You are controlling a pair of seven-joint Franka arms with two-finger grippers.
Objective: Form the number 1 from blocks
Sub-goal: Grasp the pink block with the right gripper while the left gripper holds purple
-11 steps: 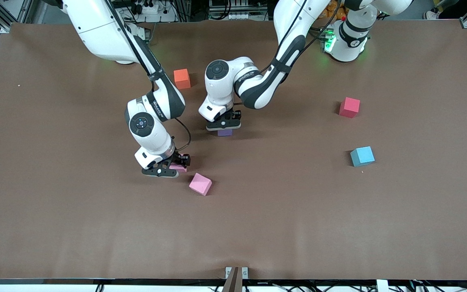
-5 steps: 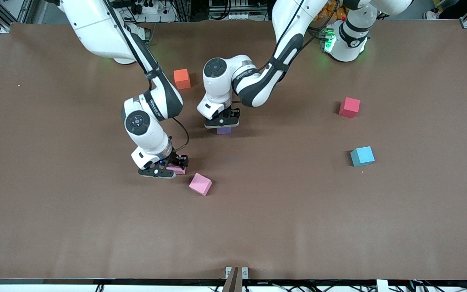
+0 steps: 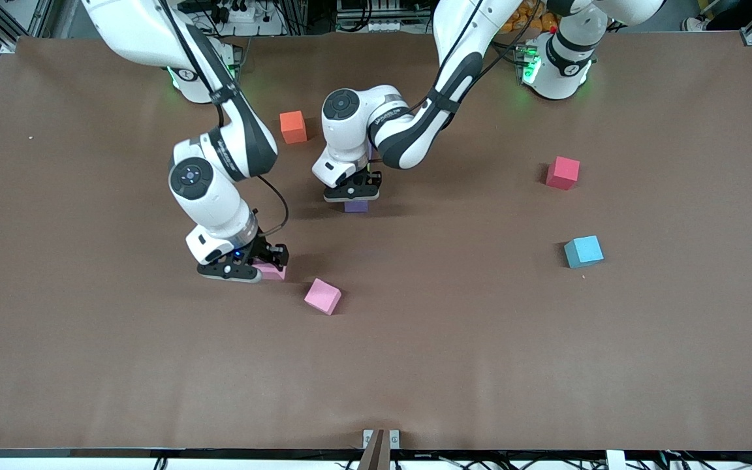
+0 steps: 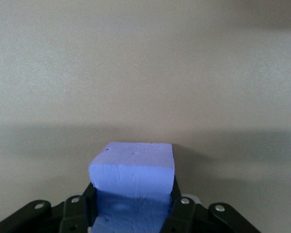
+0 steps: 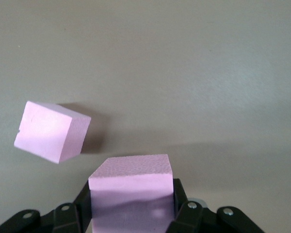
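My left gripper (image 3: pixel 354 196) is shut on a purple block (image 3: pixel 356 207) low over the middle of the table; in the left wrist view that block (image 4: pixel 132 162) fills the gap between the fingers of the gripper (image 4: pixel 132 195). My right gripper (image 3: pixel 260 266) is shut on a pink block (image 3: pixel 273 273), which the right wrist view shows as a block (image 5: pixel 131 179) clamped in the gripper (image 5: pixel 132 201). A second pink block (image 3: pixel 322 296) (image 5: pixel 51 131) lies loose and turned on the table just beside it, nearer the front camera. A cyan block (image 3: pixel 583 251) sits alone toward the left arm's end.
A red cube (image 3: pixel 563 172) rests toward the left arm's end, farther from the camera than the cyan block. An orange cube (image 3: pixel 293 126) stands between the two arms, close to their bases. The brown table (image 3: pixel 454 352) is bare toward the camera.
The right gripper has carried its pink block toward the right arm's end, away from the loose pink block. The left gripper has shifted slightly with the purple block toward the bases.
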